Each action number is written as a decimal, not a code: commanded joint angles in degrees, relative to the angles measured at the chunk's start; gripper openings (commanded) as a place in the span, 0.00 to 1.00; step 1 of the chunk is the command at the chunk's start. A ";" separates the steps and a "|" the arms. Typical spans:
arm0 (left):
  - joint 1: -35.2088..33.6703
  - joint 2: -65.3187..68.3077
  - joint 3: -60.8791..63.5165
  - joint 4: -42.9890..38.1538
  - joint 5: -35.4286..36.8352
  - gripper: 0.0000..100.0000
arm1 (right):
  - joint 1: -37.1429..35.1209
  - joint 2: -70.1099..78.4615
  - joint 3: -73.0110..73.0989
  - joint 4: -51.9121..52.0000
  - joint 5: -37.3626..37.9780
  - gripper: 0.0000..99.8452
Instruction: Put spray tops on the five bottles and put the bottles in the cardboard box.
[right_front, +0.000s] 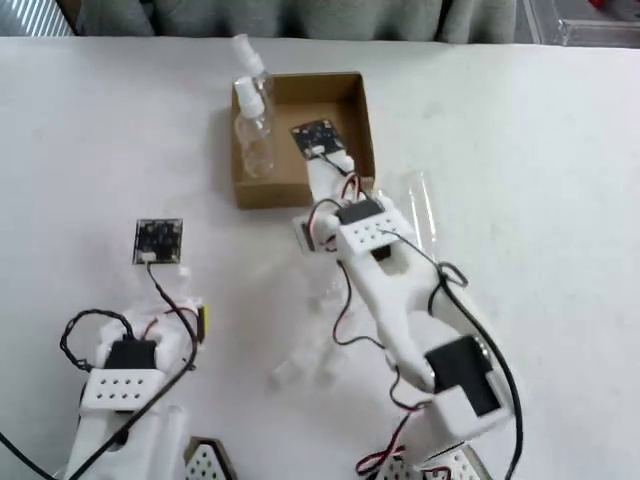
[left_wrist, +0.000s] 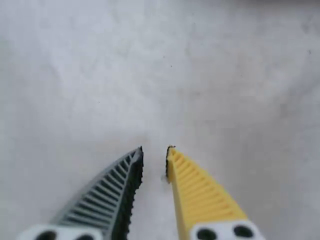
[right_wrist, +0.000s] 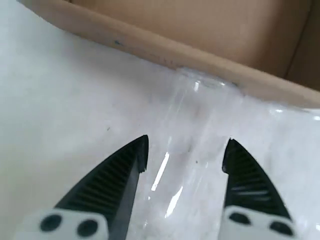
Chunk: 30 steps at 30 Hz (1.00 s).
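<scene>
right jaws — apart | bottle (right_wrist: 192, 140) between them | end against cardboard box (right_wrist: 150, 50)

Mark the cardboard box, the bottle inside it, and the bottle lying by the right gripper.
cardboard box (right_front: 328, 100), high view, bare inner floor.
bottle in the box (right_front: 256, 145), high view, clear body.
lying bottle (right_wrist: 187, 125), right wrist view, clear body.

Left gripper (left_wrist: 154, 162) barely parted, right gripper (right_wrist: 185, 155) spread

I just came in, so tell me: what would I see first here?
The brown cardboard box toward the far side of the table, with a clear spray bottle in it. Right next to it, the right gripper is open around another clear bottle lying by the box's wall.
</scene>
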 joint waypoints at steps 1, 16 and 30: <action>-0.40 -1.01 -0.09 -1.32 -1.05 0.09 | -1.10 3.38 -4.66 0.31 0.26 0.22; -7.25 -1.01 -0.62 -6.42 -0.97 0.09 | -12.44 -2.33 -4.57 12.00 17.49 0.22; -7.52 -1.01 -0.70 -6.42 -0.97 0.09 | -13.85 -11.47 -5.36 32.66 35.25 0.42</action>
